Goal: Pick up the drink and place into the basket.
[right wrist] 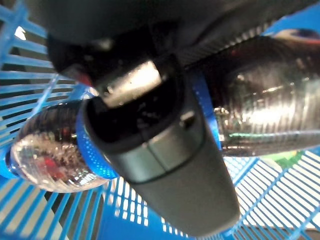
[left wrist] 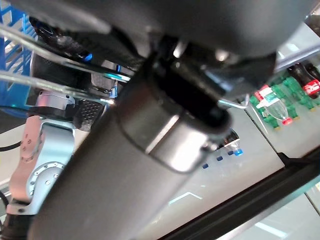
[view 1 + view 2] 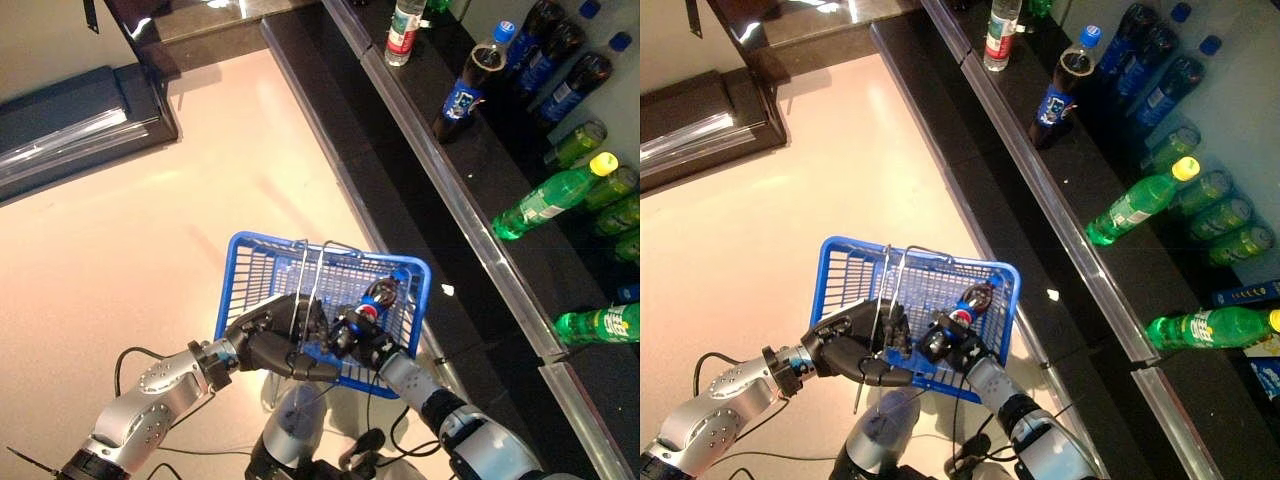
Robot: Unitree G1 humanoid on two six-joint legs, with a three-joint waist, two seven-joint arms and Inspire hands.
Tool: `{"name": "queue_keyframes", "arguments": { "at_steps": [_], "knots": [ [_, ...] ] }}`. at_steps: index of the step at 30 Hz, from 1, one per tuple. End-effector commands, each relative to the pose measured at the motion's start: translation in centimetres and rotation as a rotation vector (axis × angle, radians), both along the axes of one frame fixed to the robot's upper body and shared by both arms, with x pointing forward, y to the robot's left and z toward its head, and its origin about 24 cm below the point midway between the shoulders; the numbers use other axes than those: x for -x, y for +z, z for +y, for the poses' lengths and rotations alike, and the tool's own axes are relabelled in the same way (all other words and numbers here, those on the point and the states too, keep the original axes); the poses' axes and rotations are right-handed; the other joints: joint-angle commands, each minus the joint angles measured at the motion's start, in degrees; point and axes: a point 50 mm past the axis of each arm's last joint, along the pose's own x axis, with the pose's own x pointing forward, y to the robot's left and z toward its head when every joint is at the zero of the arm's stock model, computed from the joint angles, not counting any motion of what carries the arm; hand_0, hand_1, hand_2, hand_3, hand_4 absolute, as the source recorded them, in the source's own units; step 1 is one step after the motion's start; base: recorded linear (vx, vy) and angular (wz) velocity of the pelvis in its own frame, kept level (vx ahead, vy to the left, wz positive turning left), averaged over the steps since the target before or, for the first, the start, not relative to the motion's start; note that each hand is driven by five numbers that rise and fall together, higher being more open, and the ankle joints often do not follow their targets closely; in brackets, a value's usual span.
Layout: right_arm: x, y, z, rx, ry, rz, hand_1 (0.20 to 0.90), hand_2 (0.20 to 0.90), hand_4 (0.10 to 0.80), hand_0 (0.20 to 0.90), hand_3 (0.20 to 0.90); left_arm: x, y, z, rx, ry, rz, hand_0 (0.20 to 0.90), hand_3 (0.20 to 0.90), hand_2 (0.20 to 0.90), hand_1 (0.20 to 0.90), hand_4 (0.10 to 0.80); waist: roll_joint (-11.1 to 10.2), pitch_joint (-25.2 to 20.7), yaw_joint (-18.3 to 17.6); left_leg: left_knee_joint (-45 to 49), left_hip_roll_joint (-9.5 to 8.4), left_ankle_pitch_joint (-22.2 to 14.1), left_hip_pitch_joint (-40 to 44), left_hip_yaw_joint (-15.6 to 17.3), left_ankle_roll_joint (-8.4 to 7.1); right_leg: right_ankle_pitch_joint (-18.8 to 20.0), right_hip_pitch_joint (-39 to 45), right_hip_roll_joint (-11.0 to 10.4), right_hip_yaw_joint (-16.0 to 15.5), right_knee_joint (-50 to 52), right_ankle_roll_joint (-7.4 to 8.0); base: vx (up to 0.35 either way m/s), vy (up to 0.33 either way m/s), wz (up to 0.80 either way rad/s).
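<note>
Basket [image 3: 250,262], blue wire, is hanging over a pale floor [image 3: 120,250] at about 6 o'clock in the head views. Left hand [image 3: 268,338] is curling its fingers round the basket's metal handles [image 3: 312,275] at the near rim. Right hand [image 3: 362,338] is reaching into the basket from 5 o'clock, its fingers wrapping the drink [image 3: 380,296], a dark cola bottle with a blue label, lying inside the basket. Shelf [image 3: 470,200], from 12 to 3 o'clock, is carrying cola bottles [image 3: 470,85] and green bottles [image 3: 545,198].
</note>
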Motion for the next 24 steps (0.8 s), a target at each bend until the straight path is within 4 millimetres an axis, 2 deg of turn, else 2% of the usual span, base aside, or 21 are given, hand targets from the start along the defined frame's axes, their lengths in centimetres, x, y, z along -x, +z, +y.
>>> {"name": "queue_keyframes", "arguments": {
  "at_steps": [1,3,4,6,7,8,9,10,19,24],
  "knots": [
    [-3.88,4.94,2.32,-0.128,-0.013,-0.178,0.3,0.3,0.1,0.3,0.2,2.18,10.89,-5.03,0.394,-0.374,-0.48,0.3,0.2,0.3,0.3,0.1,1.1,-3.1,-1.3,4.0,1.69,-2.2,-1.1,2.3,2.0,7.8,-3.5,-0.5,-0.2,1.9,-2.35,0.01,-0.012,0.04],
    [-4.21,5.26,2.51,-0.132,-0.015,-0.172,0.3,0.3,0.1,0.3,0.2,2.13,10.99,-5.08,0.385,-0.376,-0.48,0.3,0.2,0.3,0.3,0.1,1.0,-2.8,-1.1,4.1,1.68,-2.3,-1.1,2.3,2.07,8.0,-3.5,-0.4,-0.1,1.9,-2.27,0.025,-0.015,0.04],
    [-4.28,5.31,2.57,-0.139,-0.014,-0.167,0.319,0.319,0.122,0.319,0.222,2.09,10.98,-5.07,0.385,-0.375,-0.476,0.3,0.2,0.3,0.3,0.1,1.0,-2.7,-1.1,4.1,1.68,-2.4,-1.1,2.4,2.11,8.0,-3.5,-0.4,0.0,1.8,-2.23,0.0,0.0,0.0],
    [-4.36,5.39,2.76,-0.153,-0.007,-0.165,0.305,0.305,0.105,0.305,0.205,2.0,11.02,-5.01,0.384,-0.365,-0.473,0.3,0.2,0.3,0.3,0.1,0.8,-2.5,-1.0,4.1,1.76,-2.5,-1.1,2.5,2.17,8.2,-3.6,-0.4,0.1,1.8,-2.14,0.0,0.0,0.0],
    [-4.4,5.47,2.86,-0.153,-0.007,-0.166,0.34,0.34,0.147,0.34,0.247,1.96,11.06,-4.98,0.383,-0.362,-0.476,0.3,0.2,0.3,0.3,0.1,0.8,-2.3,-1.0,4.2,1.78,-2.5,-1.2,2.6,2.21,8.2,-3.7,-0.4,0.1,1.8,-2.09,0.0,0.0,0.0],
    [-4.41,5.5,2.94,-0.151,-0.006,-0.163,0.415,0.415,0.235,0.415,0.335,1.92,11.13,-4.96,0.383,-0.359,-0.48,0.3,0.2,0.3,0.3,0.1,0.7,-2.1,-1.1,4.3,1.82,-2.5,-1.3,2.7,2.25,8.3,-3.9,-0.4,0.2,1.9,-2.05,0.0,0.0,0.0],
    [-4.41,5.5,2.96,-0.15,-0.004,-0.161,0.601,0.601,0.451,0.601,0.551,1.9,11.16,-4.96,0.384,-0.357,-0.481,0.3,0.2,0.3,0.3,0.1,0.7,-2.1,-1.1,4.3,1.84,-2.6,-1.3,2.8,2.26,8.3,-3.9,-0.5,0.2,1.9,-2.04,0.0,0.0,0.0],
    [-4.38,5.44,2.91,-0.148,-0.001,-0.155,0.9,0.9,0.8,0.9,0.9,1.86,11.17,-4.9,0.386,-0.353,-0.48,0.3,0.2,0.3,0.3,0.1,0.7,-1.9,-1.1,4.4,1.91,-2.6,-1.3,2.8,2.25,8.3,-4.0,-0.5,0.2,2.0,-2.03,0.0,0.0,0.0],
    [-4.19,5.19,2.86,-0.206,-0.033,-0.157,0.9,0.9,0.8,0.9,0.9,1.83,11.21,-4.88,0.371,-0.352,-0.471,0.3,0.2,0.3,0.3,0.1,0.4,-1.5,-0.9,4.2,2.24,-2.6,-1.1,2.8,2.34,8.3,-4.0,-0.4,0.0,2.3,-1.89,0.012,-0.007,0.01],
    [-4.27,5.64,3.08,-0.235,-0.034,-0.216,0.9,0.9,0.8,0.9,0.9,1.79,10.98,-4.7,0.372,-0.338,-0.453,0.3,0.2,0.3,0.3,0.1,0.2,-1.6,-1.0,3.9,2.46,-2.5,-0.8,2.9,2.33,8.4,-3.9,-0.2,0.1,2.3,-1.82,0.007,-0.008,0.02]
  ]
}}
